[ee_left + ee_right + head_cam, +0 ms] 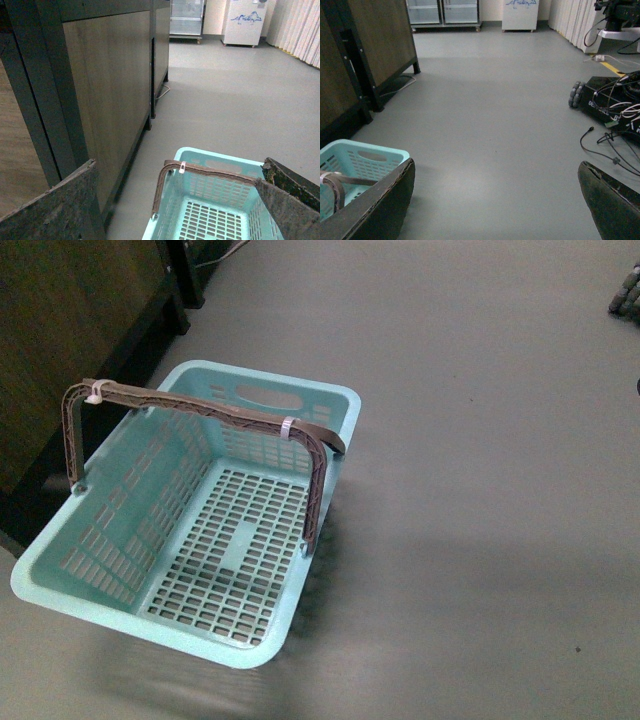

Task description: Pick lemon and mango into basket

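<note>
The light teal basket (120, 530) stands on the grey floor at the left of the front view, its brown handle (215, 410) raised across the top. Nothing lies on its slotted floor. The lemon and the mango are out of view in every frame. No arm shows in the front view. My left gripper (180, 210) is open above and behind the basket (200, 165), with the handle (210, 172) showing between its fingers. My right gripper (495, 205) is open over bare floor, with a corner of the basket (365, 155) beside one finger.
A dark wooden cabinet (60, 330) stands close along the basket's left side. A wheeled machine with loose cables (615, 105) sits on the floor to the right. Glass-door fridges (442, 12) and a white chest (520, 15) line the far wall. Curtains (300, 27) hang at the far right.
</note>
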